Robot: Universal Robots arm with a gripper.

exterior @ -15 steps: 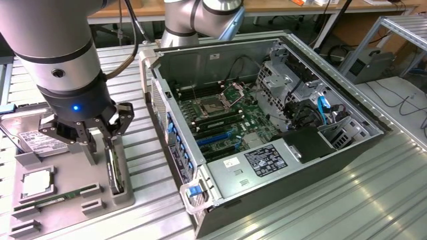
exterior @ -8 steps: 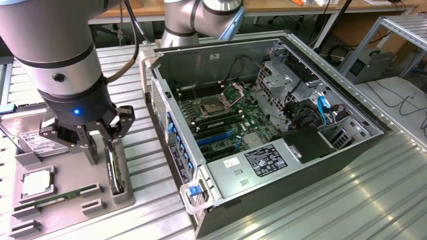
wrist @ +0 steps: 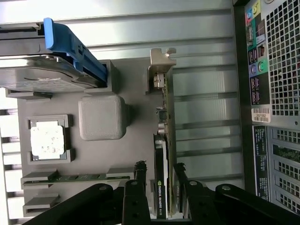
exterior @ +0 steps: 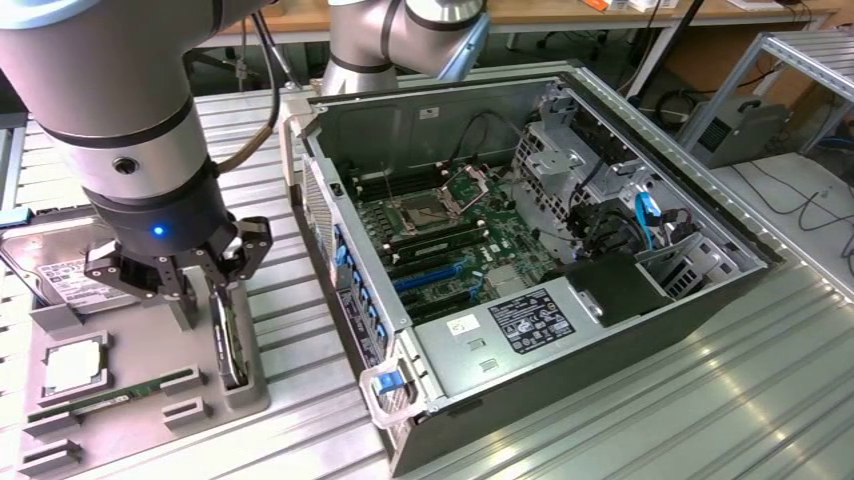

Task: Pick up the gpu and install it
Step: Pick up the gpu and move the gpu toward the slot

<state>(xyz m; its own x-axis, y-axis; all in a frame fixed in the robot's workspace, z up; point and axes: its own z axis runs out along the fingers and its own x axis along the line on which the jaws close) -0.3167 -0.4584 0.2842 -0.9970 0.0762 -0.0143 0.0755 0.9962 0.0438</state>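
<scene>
The step in hand looks like the grasp. The gripper (exterior: 211,300) has its jaws partly spread, one on each side of the gpu (exterior: 232,345), which stands on edge in a slot of the grey holder (exterior: 247,400) on the exterior view's left, beside the open computer case (exterior: 441,100). The card sits in its slot and nothing is pinched. In the wrist view a thin strip of grey shows between one finger (wrist: 140,180) and the glossy black face of the gpu (wrist: 164,131).

To do this well, I judge the jaws should close squarely on the card's two flat faces, centred on it so that neither pad pushes it sideways in the slot. The grip should go low enough to bear on the shroud and the board rather than the top edge alone. A thin card held at one end may swing, so the pull should be straight along the slot.

The wrist view gives what the outside camera cannot: the card seen edge-on, its silver bracket (wrist: 161,56) at the end far from the gripper (wrist: 160,171), and how the jaws line up with it. The exterior view gives the wider setting — the case lying open with its blue slots (exterior: 427,275), and the hard drive (exterior: 67,280), processor (exterior: 74,365) and memory stick (exterior: 114,398) sharing the holder.
</scene>
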